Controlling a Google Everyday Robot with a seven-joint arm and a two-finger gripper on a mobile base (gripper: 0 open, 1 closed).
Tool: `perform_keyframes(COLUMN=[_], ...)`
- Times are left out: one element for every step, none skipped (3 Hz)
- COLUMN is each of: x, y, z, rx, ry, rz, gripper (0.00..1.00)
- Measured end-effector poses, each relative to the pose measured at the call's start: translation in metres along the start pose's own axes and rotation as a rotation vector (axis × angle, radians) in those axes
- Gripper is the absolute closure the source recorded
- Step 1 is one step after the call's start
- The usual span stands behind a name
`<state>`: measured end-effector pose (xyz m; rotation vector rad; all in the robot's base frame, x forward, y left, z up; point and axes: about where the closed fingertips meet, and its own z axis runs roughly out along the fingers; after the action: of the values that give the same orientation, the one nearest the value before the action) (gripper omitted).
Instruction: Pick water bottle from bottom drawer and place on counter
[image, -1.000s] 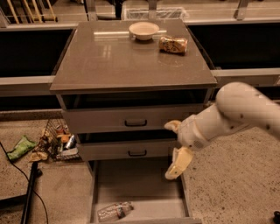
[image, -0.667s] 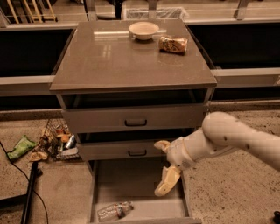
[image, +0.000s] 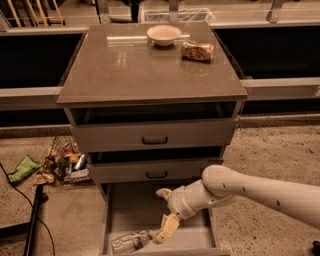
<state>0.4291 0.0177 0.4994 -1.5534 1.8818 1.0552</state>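
Plainly, in the single camera view, the reach-in step was in hand. The gripper (image: 165, 212) hung over the open bottom drawer (image: 131, 209), below and forward of the tabletop's front edge. Its jaws stood widely spread, one finger raised and the other pointing down, and they held nothing. The water bottle (image: 131, 241) lay on its side on the drawer floor near the front left corner of the drawer, just left of the lower finger. Whether that finger touched it could not be told. The tabletop (image: 145, 70), the counter meant by the task, carried a pale bowl (image: 163, 35) at the middle of its far edge. An orange-brown drink can lay toward its far right corner, and the near half showed bare. By my judgement the task was early, with nothing grasped. The next move called for shifting the jaws leftward and down to straddle the bottle across its ribbed body. They would then need to close gently, since the thin crinkled plastic would likely give or roll.
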Motion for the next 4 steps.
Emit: perform_keyframes(x=[0.0, 0.016, 0.046, 0.079], y=[0.0, -0.021, -0.062, -0.105], z=[0.0, 0.024, 0.072, 0.142], rx=[0.0, -0.02, -0.02, -0.035], ry=[0.0, 0.014, 0.05, 0.055], rz=[0.0, 0.012, 0.009, -0.033], gripper=[0.0, 0.0, 0.0, 0.0])
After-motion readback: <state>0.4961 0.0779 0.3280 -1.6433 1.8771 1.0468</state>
